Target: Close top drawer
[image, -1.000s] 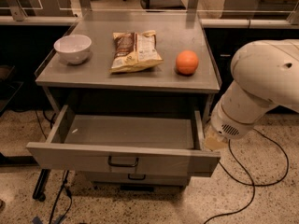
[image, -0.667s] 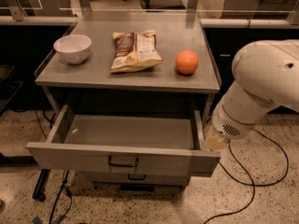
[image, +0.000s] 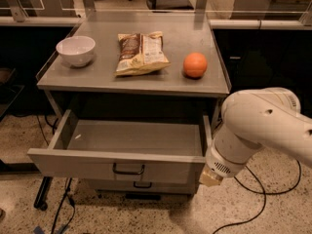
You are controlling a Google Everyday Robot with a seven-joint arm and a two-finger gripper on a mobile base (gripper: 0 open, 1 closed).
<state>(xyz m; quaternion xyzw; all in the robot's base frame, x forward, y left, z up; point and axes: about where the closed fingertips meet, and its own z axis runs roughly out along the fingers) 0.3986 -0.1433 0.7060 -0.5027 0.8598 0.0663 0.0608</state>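
The top drawer is a wide shallow grey metal drawer, pulled far out of the cabinet, and its inside looks empty. Its flat front panel carries a small black loop handle at the centre. My white arm comes in from the right. My gripper is at the arm's lower end, right at the right end of the drawer's front panel, and it covers that corner.
On the grey cabinet top stand a white bowl, a snack bag and an orange. A lower drawer with a black handle shows under the open one. Black cables lie on the speckled floor.
My arm has come down and a little to the left, so its end now covers the drawer front's right corner. The drawer stands just as far open.
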